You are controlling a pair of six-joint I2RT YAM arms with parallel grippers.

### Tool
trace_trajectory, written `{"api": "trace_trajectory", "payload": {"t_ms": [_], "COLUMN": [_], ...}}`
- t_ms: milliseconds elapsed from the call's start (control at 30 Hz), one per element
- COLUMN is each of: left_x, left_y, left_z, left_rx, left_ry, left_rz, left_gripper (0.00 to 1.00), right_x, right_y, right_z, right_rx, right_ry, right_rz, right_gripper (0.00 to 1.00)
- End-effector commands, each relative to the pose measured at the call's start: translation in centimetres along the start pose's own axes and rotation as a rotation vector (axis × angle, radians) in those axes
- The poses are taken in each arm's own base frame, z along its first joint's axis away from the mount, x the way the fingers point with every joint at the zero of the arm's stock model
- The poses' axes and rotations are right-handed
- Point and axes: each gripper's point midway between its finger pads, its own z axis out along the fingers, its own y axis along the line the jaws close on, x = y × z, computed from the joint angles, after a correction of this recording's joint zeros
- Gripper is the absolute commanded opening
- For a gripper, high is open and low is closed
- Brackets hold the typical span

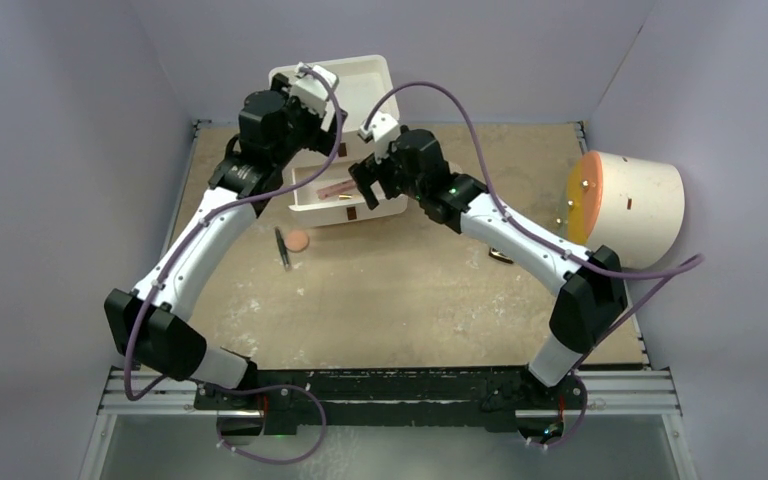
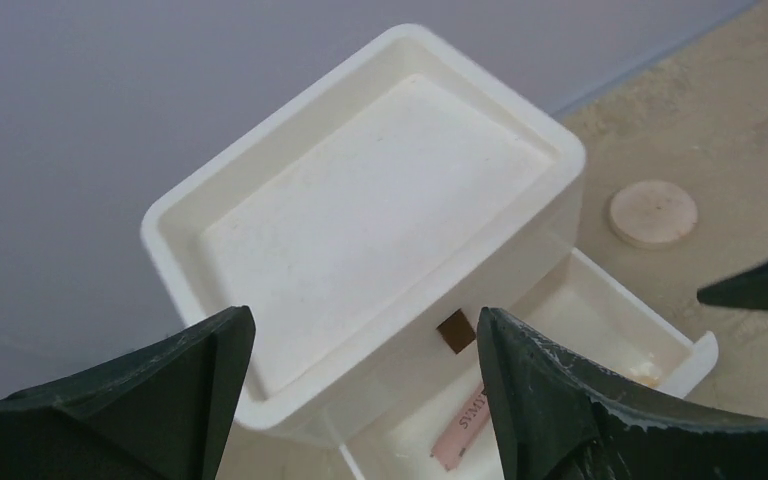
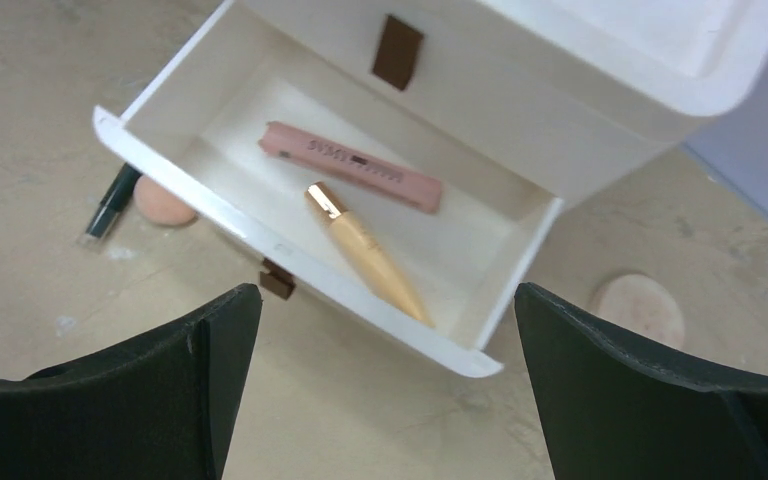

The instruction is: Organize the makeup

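Makeup pink stick (image 3: 350, 165) and tan tube (image 3: 365, 250) lie in the open drawer (image 3: 220, 205) below the right gripper (image 3: 388, 295), jaws spread; left gripper (image 2: 360, 320), also apart and empty, hovers over the box top (image 2: 360, 200); dusty tan table (image 3: 360, 420), lavender walls (image 2: 110, 80)

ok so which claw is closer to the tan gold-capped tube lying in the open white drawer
Right. The right claw hovers open above the tan gold-capped tube, over the white drawer front edge; the left claw is farther back, above the white top tray.
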Motion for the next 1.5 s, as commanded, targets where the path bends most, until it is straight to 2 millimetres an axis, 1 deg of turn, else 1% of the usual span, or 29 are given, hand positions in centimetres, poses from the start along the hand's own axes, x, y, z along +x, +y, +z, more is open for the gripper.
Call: {"api": "trace_trajectory", "payload": {"t_ms": [0, 100, 167, 200, 267, 333, 400, 467, 533, 567, 700, 767, 900, 1000, 1233, 1300, 1367, 1467], "left_x": [2.5, 6.4, 9.6, 11.3, 15.4, 19.5, 22.9, 25.9, 28.1, 28.9, 31.2, 32.5, 34.7, 35.5, 36.7, 36.8, 37.0, 37.1], "left_y": [4.1, 5.9, 6.1, 5.7, 4.0, 1.8, 0.0, -1.5, -2.5, -2.9, -3.8, -4.2, -5.1, -5.1, -3.5, -3.2, -3.0, -2.7], "left_z": [-3.8, -7.4, -9.4, -10.2, -11.6, -12.7, -13.2, -13.4, -13.3, -13.2, -12.9, -13.0, -12.9, -12.5, -11.8, -11.5, -11.3, -10.6], "left_rx": [-0.296, -0.459, -0.508, -0.517, -0.526, -0.548, -0.548, -0.555, -0.569, -0.577, -0.603, -0.605, -0.586, -0.589, -0.62, -0.623, -0.625, -0.622], "left_ry": [0.146, 0.251, 0.324, 0.364, 0.475, 0.603, 0.698, 0.792, 0.865, 0.886, 0.925, 0.953, 0.998, 1.007, 1.005, 1.002, 0.998, 0.993], "left_rz": [-0.198, -0.374, -0.532, -0.624, -0.749, -0.814, -0.842, -0.863, -0.877, -0.891, -0.926, -0.936, -0.971, -0.97, -0.966, -0.974, -0.979, -0.984], "left_gripper": [0.85, 0.85, 0.86, 0.86, 0.86, 0.86, 0.86, 0.86, 0.86, 0.86, 0.86, 0.84, 0.73, 0.65, 0.58, 0.53, 0.45, 0.38], "right_x": [-1.2, -0.9, -0.8, -0.7, -0.7, -0.8, -0.8, -0.8, -0.7, -0.7, -0.4, -0.3, 0.1, 0.3, 0.7, 0.7, 0.8, 1.0], "right_y": [1.5, 1.7, 1.5, 1.5, 1.2, 1.1, 1.1, 1.1, 1.1, 1.1, 1.0, 1.1, 1.5, 1.5, 1.6, 1.6, 1.7, 1.9], "right_z": [0.2, 0.4, 0.3, 0.2, 0.1, -0.1, -0.3, -0.4, -0.4, -0.4, -0.8, -0.9, -1.0, -0.9, -0.7, -0.6, -0.5, -0.4], "right_rx": [0.004, 0.003, 0.011, 0.015, 0.027, 0.035, 0.035, 0.031, 0.029, 0.03, 0.037, 0.03, 0.011, 0.006, 0.002, 0.001, -0.005, -0.014], "right_ry": [-0.028, -0.021, -0.023, -0.021, -0.021, -0.024, -0.025, -0.027, -0.025, -0.025, -0.016, -0.011, -0.003, 0.004, 0.015, 0.017, 0.021, 0.025], "right_rz": [0.006, 0.009, 0.01, 0.009, 0.008, 0.007, 0.006, 0.006, 0.006, 0.006, 0.005, 0.006, 0.005, 0.0, -0.009, -0.011, -0.011, -0.011], "right_gripper": [0.99, 0.99, 0.99, 0.99, 0.99, 0.99, 0.99, 0.99, 0.99, 0.99, 0.99, 0.99, 0.99, 0.99, 0.99, 0.99, 0.99, 0.99]}}
